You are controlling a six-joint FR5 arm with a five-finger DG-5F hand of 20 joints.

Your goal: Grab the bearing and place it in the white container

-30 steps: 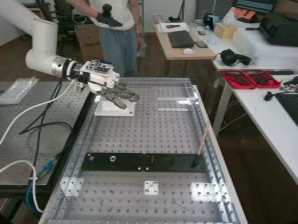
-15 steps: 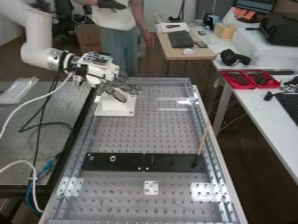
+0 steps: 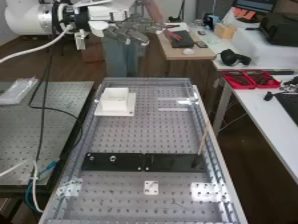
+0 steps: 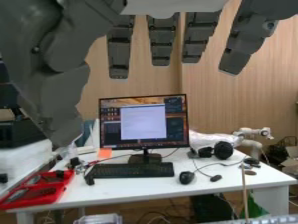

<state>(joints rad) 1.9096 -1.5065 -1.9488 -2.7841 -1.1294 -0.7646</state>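
Well, we see the white container (image 3: 116, 104) upright on its white base (image 3: 131, 110), but cannot tell whether the bearing is inside. Higher than the container, the hand (image 3: 138, 36) hangs open, fingers (image 4: 161, 42) fairly straight, gripping nothing.

A smooth white arm of rounded links (image 3: 24, 20) ends in a black collar (image 3: 81, 20), with a thick white cable (image 3: 34, 48) running from it. The dark grey mechanical hand (image 3: 126, 32) has a plain white housing (image 4: 174, 6) at its base, slim fingers (image 4: 120, 52) built of blocky segments with blunt tips, and a broad, angular thumb (image 4: 63, 82) bearing a small round dark screw (image 4: 35, 50).
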